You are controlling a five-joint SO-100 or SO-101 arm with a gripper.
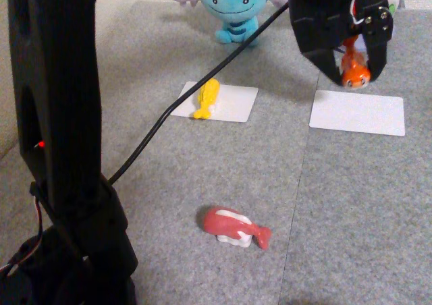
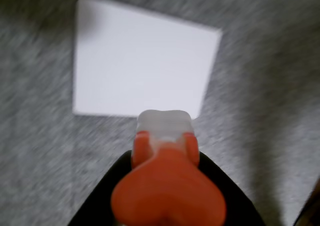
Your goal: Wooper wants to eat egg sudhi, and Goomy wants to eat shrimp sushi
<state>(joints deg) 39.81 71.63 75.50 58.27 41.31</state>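
End effector grips shrimp sushi above white card.

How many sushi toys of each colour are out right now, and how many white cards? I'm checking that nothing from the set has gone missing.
Yellow egg sushi: 1, lying on the left white card in the fixed view
Orange shrimp sushi: 1, held in the gripper above the right white card
Red sushi piece: 1, on the grey mat
White cards: 2
Total: 5
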